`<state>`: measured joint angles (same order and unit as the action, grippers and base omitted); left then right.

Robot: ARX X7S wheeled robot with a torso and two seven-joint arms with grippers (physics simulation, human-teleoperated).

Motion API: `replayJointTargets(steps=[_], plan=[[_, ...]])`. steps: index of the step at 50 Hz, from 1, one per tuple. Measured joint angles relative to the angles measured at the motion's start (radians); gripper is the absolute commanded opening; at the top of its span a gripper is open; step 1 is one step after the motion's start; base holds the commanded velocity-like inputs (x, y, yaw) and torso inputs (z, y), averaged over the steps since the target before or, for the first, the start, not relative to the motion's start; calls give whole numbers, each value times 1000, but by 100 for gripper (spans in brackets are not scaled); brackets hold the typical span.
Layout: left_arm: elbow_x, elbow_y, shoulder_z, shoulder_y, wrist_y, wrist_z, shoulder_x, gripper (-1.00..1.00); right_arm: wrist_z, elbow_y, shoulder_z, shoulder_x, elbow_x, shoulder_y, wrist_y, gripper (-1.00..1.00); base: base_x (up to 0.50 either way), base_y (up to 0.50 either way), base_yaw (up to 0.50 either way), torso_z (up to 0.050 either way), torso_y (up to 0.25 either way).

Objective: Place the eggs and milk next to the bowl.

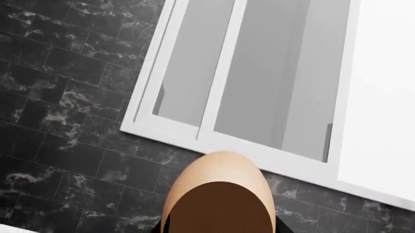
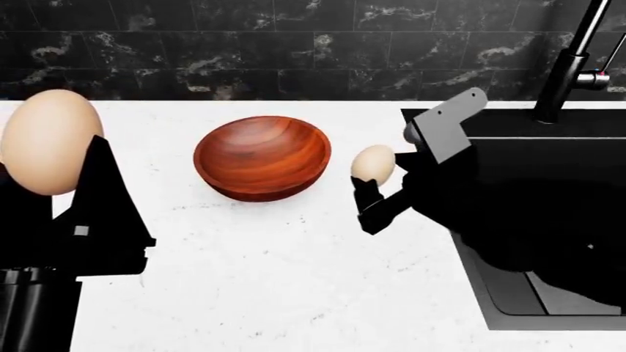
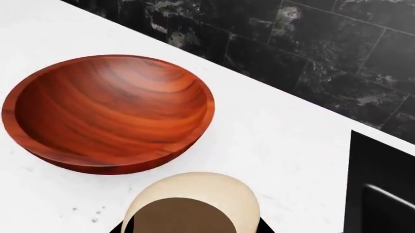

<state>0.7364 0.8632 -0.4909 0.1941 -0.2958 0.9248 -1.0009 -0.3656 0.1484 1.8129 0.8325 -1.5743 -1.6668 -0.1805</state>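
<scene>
The reddish-brown wooden bowl (image 2: 262, 159) (image 3: 109, 112) sits empty on the white counter (image 2: 293, 279). My right gripper (image 2: 372, 194) is shut on a pale egg (image 2: 373, 163) (image 3: 194, 201), held just above the counter a short way right of the bowl. My left gripper (image 2: 54, 209) is shut on the other egg (image 2: 49, 141) (image 1: 219, 189), raised high at the head view's left, well left of the bowl. In the left wrist view that egg fills the lower middle, with wall tiles behind it. The milk is out of view.
A black sink (image 2: 547, 220) with a dark faucet (image 2: 577, 59) lies beneath and behind the right arm. Dark marble tiles (image 2: 245, 44) back the counter. The left wrist view shows a white-framed window (image 1: 259, 77) on the wall.
</scene>
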Motion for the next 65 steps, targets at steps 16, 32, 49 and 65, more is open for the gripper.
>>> replayJointTargets(steps=[16, 32, 49, 65], plan=[[4, -17, -4, 7, 8, -7, 10, -100, 67, -133, 0, -74, 5, 56, 23, -100, 0, 0, 0, 0, 0], [5, -23, -4, 6, 8, -10, 13, -100, 114, -207, 6, -128, 10, 102, 30, -100, 0, 0, 0, 0, 1], [4, -26, -4, 4, 10, -12, 16, -100, 152, -266, -1, -166, 15, 134, 48, -100, 0, 0, 0, 0, 0], [6, -29, -1, -2, 4, -17, 16, -100, 183, -333, -11, -204, 17, 165, 67, -100, 0, 0, 0, 0, 0]])
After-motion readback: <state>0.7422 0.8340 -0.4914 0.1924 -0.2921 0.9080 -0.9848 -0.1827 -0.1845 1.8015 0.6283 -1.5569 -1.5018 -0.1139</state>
